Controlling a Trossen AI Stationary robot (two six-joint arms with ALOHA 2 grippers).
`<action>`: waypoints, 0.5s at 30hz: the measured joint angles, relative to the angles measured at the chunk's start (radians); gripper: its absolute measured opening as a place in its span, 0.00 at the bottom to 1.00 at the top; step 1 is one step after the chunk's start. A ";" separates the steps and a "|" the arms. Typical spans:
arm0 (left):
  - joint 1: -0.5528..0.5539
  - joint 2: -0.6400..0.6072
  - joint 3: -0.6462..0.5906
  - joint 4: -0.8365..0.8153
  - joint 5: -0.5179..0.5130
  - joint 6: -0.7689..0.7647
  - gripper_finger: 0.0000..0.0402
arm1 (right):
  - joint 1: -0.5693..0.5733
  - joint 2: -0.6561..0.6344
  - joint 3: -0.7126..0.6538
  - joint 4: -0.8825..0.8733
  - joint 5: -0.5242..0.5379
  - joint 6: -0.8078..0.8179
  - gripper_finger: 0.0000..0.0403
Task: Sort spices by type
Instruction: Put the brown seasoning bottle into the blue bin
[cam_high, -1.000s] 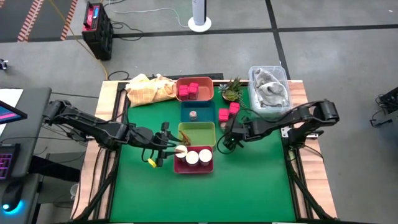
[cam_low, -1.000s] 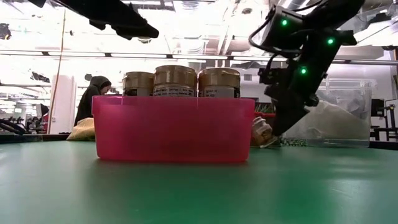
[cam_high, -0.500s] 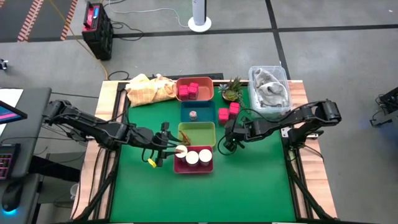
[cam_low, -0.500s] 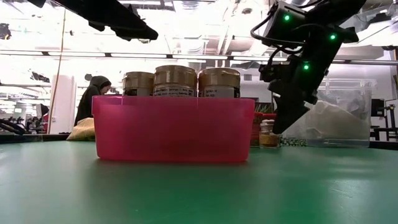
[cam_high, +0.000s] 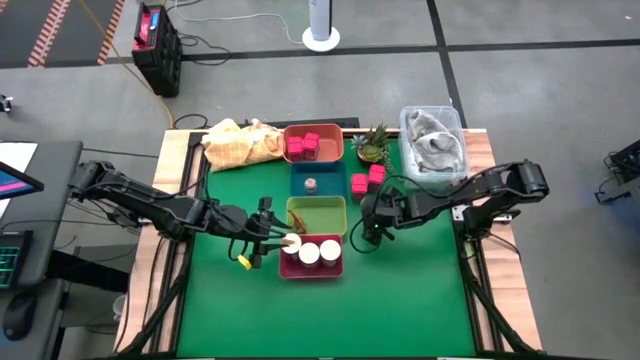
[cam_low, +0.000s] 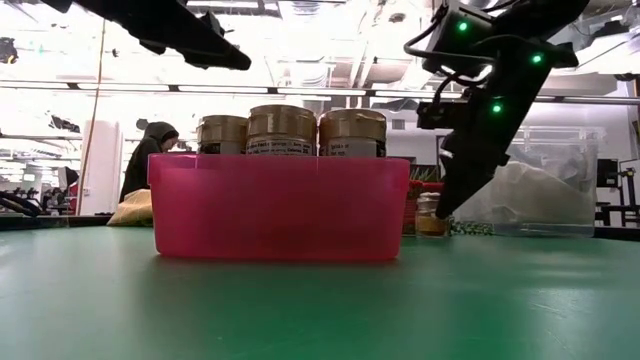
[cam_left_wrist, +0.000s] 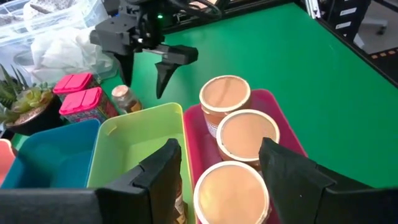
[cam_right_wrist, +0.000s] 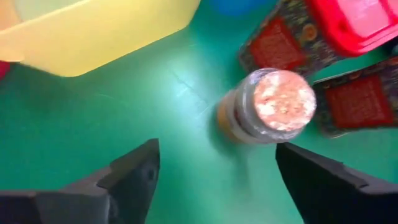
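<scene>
Right tool (cam_low: 447, 205) lifted off small shaker (cam_low: 430, 215), fingers wide; shaker upright on desk (cam_low: 320, 300), unsorted.

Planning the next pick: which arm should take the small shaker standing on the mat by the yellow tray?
Right. The right gripper hangs open low beside the shaker, nothing between them. The left gripper is open over the jars in the pink tray, farther off.

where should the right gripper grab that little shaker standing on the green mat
Probably around the round body of the small silver-topped shaker, just below its cap, coming straight down. It stands upright on the green mat, with magenta-lidded packs crowding one side, so the open right gripper should straddle it from the free sides.
</scene>
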 joint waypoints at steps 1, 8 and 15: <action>0.000 0.000 0.000 0.000 0.000 0.000 0.51 | -0.007 0.000 0.000 0.002 0.003 -0.010 0.90; 0.000 0.000 0.000 0.000 0.000 0.018 0.51 | -0.067 0.000 0.000 0.044 0.025 -0.057 0.88; 0.000 0.000 0.000 0.001 0.000 0.016 0.51 | -0.091 0.000 0.000 0.111 0.030 -0.109 0.83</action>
